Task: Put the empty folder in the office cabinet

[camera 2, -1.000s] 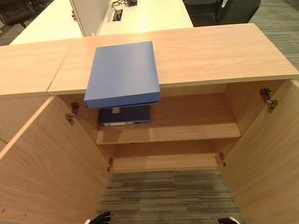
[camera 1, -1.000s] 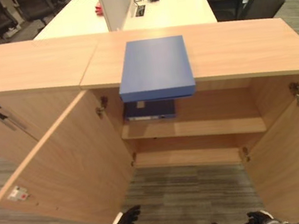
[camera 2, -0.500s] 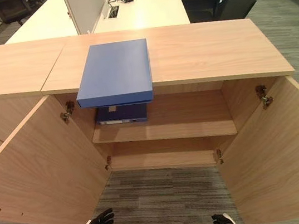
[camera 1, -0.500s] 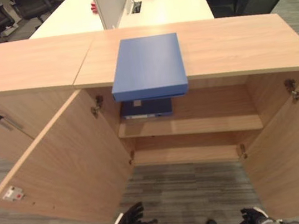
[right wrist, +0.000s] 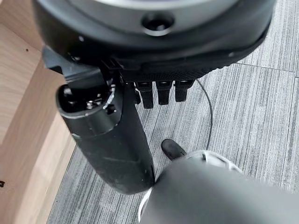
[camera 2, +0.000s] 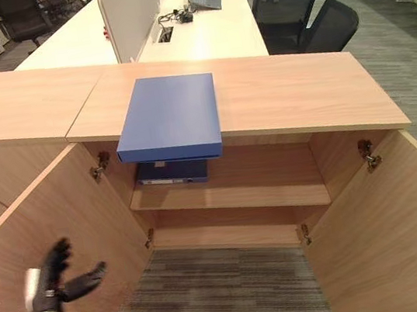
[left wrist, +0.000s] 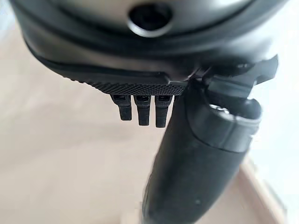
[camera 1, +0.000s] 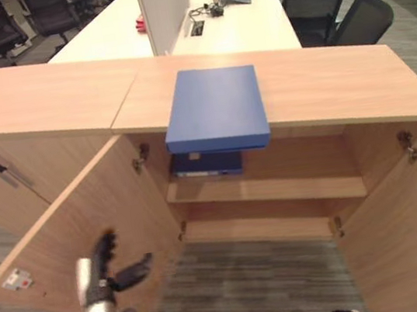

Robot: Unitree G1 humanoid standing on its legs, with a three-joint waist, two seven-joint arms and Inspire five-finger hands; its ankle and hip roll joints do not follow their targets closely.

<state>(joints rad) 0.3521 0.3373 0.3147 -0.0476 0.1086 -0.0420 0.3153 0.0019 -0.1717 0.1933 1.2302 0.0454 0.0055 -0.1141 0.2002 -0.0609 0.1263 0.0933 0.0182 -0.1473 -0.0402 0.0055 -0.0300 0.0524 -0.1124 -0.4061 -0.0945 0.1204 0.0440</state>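
Blue box folder [camera 1: 215, 108] lies flat on the wooden cabinet top [camera 1: 339, 81], its front edge jutting out over the open cabinet.
It looks stiff, smooth-faced and, if empty, light, so a grip on the overhanging front edge, or one hand on each long side, seems safest against slipping. Left hand [camera 1: 104, 270] is raised before the open left door [camera 1: 85, 221], fingers spread and empty; right hand [right wrist: 140, 88] hangs low over the carpet, fingers straight. Another blue folder [camera 2: 172, 173] sits on the upper shelf [camera 2: 261, 191].
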